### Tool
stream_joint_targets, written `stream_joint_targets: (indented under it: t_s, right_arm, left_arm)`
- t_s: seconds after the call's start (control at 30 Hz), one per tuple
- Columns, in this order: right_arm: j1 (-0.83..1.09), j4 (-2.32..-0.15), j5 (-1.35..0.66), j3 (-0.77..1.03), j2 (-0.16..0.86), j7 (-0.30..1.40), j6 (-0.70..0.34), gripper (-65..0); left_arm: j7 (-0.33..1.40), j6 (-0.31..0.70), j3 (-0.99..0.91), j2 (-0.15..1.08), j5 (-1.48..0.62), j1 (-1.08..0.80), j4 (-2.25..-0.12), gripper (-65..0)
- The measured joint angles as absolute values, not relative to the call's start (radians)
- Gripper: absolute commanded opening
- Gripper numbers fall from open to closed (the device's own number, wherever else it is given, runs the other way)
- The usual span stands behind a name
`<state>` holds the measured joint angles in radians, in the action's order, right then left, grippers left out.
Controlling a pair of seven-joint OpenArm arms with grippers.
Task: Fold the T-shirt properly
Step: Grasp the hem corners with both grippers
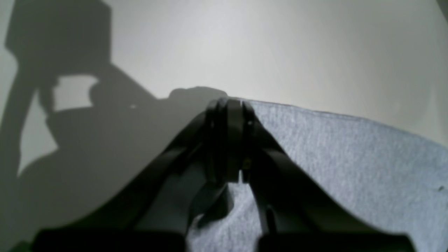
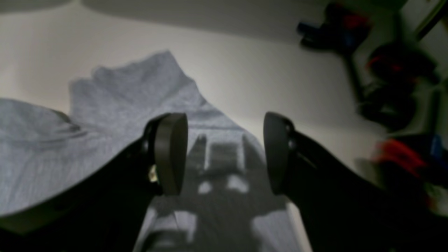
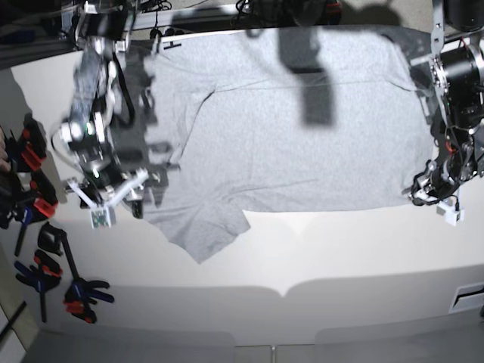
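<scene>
The T-shirt (image 3: pixel 302 128) lies spread on the white surface (image 3: pixel 340 257); soft and limp, it is best pinched at corners. Left tool (image 1: pixel 227 105) is clamped on its edge; right tool (image 2: pixel 224 154) gapes empty

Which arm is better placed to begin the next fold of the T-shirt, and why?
Left. The left gripper is shut on the T-shirt's edge, ready to lift it. The right gripper hovers open above a sleeve, gripping nothing.

No text, label, brand, number or sign can be read in any view; the T-shirt (image 3: pixel 302 128) shows plain grey.
</scene>
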<state>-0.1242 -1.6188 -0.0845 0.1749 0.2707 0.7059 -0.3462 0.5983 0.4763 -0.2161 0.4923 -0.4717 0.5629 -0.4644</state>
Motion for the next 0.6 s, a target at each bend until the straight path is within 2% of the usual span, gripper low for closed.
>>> stream_joint_targets:
  t_s: [0.17, 0.37, 0.5, 0.6]
  right_arm:
    - [-0.386, -1.172, -0.075, 0.068, 0.268, 0.704, -0.385, -32.5]
    - [-0.651, -0.759, -0.021, -0.005, 0.268, 0.635, -0.386, -32.5]
    - [-0.704, -0.547, -0.017, -0.005, 0.27, 0.57, -0.386, -32.5]
    - [-0.694, -0.477, -0.027, -0.004, 0.268, 0.505, -0.384, -32.5]
  left_arm:
    - [0.569, 0.456, -0.216, 0.492, -0.47, 0.561, -0.464, -65.0]
    - [0.567, 0.457, -0.215, 0.493, -0.472, 0.561, -0.464, -65.0]
    - [0.571, 0.457, -0.215, 0.493, -0.472, 0.561, -0.464, -65.0]
    - [0.571, 0.457, -0.215, 0.493, -0.469, 0.56, -0.464, -65.0]
